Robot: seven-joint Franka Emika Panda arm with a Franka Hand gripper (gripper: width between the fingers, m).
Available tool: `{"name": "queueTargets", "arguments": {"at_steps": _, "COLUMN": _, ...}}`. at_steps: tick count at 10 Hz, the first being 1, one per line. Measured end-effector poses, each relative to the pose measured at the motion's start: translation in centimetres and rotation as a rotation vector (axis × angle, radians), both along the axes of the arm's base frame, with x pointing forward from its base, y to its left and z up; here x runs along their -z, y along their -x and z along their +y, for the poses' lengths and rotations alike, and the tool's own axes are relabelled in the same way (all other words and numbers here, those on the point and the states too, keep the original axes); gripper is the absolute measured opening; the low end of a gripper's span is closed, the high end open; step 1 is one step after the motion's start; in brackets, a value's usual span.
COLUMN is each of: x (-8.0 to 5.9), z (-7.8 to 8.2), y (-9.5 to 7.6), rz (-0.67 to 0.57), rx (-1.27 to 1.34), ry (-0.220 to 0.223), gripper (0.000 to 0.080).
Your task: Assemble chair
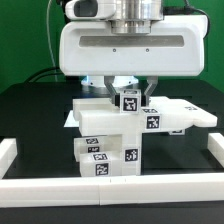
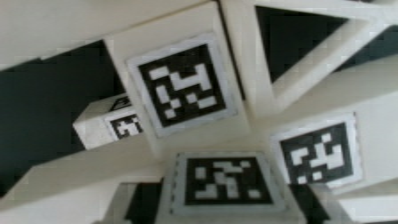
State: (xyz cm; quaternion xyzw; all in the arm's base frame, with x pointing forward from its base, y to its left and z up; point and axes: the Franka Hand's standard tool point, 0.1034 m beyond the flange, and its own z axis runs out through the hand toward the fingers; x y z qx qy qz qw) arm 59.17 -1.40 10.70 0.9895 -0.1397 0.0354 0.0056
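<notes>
The chair parts [image 1: 110,140] are seen piled in the centre of the exterior view on the black table [image 1: 30,110]. They lie inside the white border rail [image 1: 100,190] that runs along the lower edge of the frame. A flat slab [image 1: 188,115] juts toward the exterior view's right at mid height.

The gripper [image 1: 134,95] is lowered from the upper centre of the frame onto the top of the pile. Its jaws are drawn in tight on a small tagged block [image 1: 130,101] (a leg end, it is judged). In the wrist view the tagged block [image 2: 224,182] is seen pinched between the two dark fingers, with larger tagged faces crowded close beyond it.

Trouble is most likely to be caused by that crowding. Whether the block stands free of its neighbours cannot be told. If it is lifted while something leans on it, the flat slab could be dragged along or the pile upset.

A slip is also to be feared. How much of the block's sides is covered by the fingers is not shown. A shallow or off-centre hold could let the block twist in the jaws, so that it is no longer squared up for joining.
</notes>
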Motion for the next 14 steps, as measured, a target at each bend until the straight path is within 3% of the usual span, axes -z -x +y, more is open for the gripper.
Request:
{"name": "queueTargets", "arguments": {"at_steps": 9, "x": 0.02, "z": -0.21, "y": -0.19, "rz": -0.013, "rx": 0.834, "ry": -0.099, "gripper": 0.0268}}
{"name": "queueTargets", "arguments": {"at_steps": 14, "x": -0.01, "z": -0.03, "y": -0.25, "rz": -0.012, "rx": 1.074, "ry": -0.124, "gripper": 0.0268}}
